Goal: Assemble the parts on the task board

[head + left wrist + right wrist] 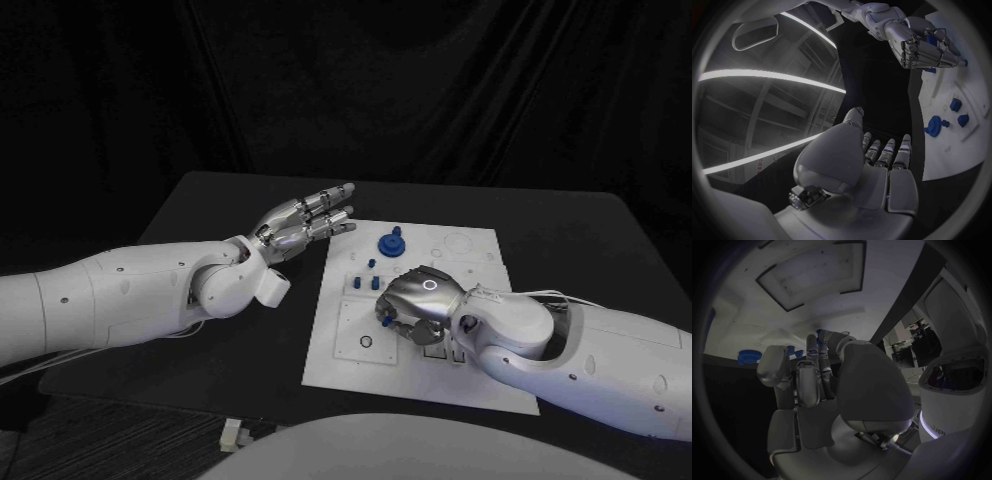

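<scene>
The task board is a white plate that lies flat in the middle of the black worktop. Small blue parts are on it. A bigger round blue part stands near the far end of the board, and it has a little knob on top. Just in front of it, some tiny blue parts stick up from the board. One more blue part sits near the board's left edge. In the left wrist view the round blue part shows beside two smaller blue parts on the white board.

The right hand is down over the middle of the board. Its fingers are curled in and point at the board. A bit of blue peeks out at the fingers. It is hard to tell if the hand is holding that blue piece or just covering it. The left wrist view shows the right hand from the side, with its fingers bent and blue bits close to the fingertips. In the right wrist view the right hand has its fingers bent toward blue parts on the board.

The left hand is up in the air, just beside the far left corner of the board. Its fingers are straight and a little apart, and it holds nothing. It does not touch the board or any part.
</scene>
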Available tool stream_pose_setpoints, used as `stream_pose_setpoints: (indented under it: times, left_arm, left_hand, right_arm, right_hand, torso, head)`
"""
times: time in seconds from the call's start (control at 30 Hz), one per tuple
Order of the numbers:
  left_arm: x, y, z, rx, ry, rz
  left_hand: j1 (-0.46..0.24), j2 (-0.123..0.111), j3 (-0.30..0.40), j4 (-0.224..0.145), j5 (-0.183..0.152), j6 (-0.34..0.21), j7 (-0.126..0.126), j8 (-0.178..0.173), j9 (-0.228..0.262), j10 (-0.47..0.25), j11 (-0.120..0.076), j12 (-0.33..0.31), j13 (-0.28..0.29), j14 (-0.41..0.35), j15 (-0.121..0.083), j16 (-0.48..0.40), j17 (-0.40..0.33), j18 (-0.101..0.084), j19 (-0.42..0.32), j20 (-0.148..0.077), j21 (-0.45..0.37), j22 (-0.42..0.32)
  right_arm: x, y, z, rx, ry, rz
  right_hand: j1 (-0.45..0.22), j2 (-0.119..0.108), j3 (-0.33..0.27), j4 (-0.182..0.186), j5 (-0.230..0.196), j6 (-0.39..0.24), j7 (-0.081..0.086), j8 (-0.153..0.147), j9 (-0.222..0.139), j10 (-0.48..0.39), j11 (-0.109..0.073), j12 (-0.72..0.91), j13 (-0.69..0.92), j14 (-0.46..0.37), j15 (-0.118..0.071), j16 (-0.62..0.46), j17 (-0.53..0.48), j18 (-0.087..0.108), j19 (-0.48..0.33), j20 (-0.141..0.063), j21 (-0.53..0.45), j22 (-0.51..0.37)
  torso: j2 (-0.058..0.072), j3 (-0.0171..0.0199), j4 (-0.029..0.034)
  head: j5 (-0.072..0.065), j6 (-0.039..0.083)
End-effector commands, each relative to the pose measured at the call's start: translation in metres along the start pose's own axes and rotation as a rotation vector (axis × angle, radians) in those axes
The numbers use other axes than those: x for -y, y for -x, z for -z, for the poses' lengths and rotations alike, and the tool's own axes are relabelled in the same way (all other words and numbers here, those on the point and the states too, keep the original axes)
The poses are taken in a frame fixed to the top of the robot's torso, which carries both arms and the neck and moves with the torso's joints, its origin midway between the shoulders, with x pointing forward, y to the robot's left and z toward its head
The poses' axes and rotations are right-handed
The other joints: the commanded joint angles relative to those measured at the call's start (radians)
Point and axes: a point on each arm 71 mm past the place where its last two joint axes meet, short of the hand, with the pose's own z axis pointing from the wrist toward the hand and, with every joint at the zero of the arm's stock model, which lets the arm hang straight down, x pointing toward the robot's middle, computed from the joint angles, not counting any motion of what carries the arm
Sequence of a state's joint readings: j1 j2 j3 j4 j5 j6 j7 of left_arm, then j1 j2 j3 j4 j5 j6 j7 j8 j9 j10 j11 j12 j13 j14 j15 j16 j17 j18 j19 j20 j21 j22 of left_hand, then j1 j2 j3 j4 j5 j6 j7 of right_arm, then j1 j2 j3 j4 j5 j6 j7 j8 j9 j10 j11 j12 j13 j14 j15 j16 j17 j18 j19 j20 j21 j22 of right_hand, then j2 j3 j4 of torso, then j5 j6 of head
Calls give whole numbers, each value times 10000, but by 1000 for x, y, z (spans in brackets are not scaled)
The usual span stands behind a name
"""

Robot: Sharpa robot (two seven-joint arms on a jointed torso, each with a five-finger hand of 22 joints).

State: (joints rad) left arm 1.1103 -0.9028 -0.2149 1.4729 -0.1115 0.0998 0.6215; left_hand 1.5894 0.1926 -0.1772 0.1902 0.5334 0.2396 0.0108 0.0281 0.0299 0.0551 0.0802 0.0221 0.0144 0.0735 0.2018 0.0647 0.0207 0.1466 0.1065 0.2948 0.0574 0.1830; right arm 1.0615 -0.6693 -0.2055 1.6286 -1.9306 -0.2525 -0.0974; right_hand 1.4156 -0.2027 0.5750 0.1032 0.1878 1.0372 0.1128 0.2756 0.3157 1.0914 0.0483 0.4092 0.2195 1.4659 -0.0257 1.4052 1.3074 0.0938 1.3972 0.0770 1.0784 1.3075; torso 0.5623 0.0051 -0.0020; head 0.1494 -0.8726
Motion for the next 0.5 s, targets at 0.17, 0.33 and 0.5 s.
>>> stream_pose_setpoints:
  times: [0.17,0.33,0.5]
  left_arm:
    - [0,-2,-1,-139,-62,114]
    - [-1,-3,-1,-151,-47,125]
    - [-1,-3,-1,-151,-34,127]
  left_hand:
    - [1,89,8,-40,40,-51,1,26,8,4,101,57,12,-12,62,66,12,-126,66,2,19,-18]
    - [1,89,8,-40,40,-51,1,26,8,4,101,57,12,-12,62,66,12,-126,66,2,19,-18]
    - [5,102,19,-45,42,-60,4,24,7,2,108,57,12,-14,66,66,12,-133,67,2,18,-20]
  right_arm:
    - [0,-3,-1,-237,-187,93]
    - [1,-4,-1,-305,-282,106]
    - [2,-4,-2,-381,-338,115]
  right_hand:
    - [55,83,-47,-43,-36,41,-9,-3,10,45,-1,-51,-21,389,2,-86,394,31,-97,30,-91,1347]
    - [-21,90,-112,-30,-236,-457,71,-331,-101,-80,46,-226,-63,327,51,-199,274,62,-214,71,-316,1295]
    - [-127,43,-172,37,-393,-1332,-24,-816,-299,-156,42,-321,-71,272,53,-289,171,98,-309,87,-525,1249]
  torso:
    - [-1,-2,-10]
    - [2,-1,-8]
    - [4,0,-5]
  head:
    - [24,0]
    - [42,0]
    - [36,0]
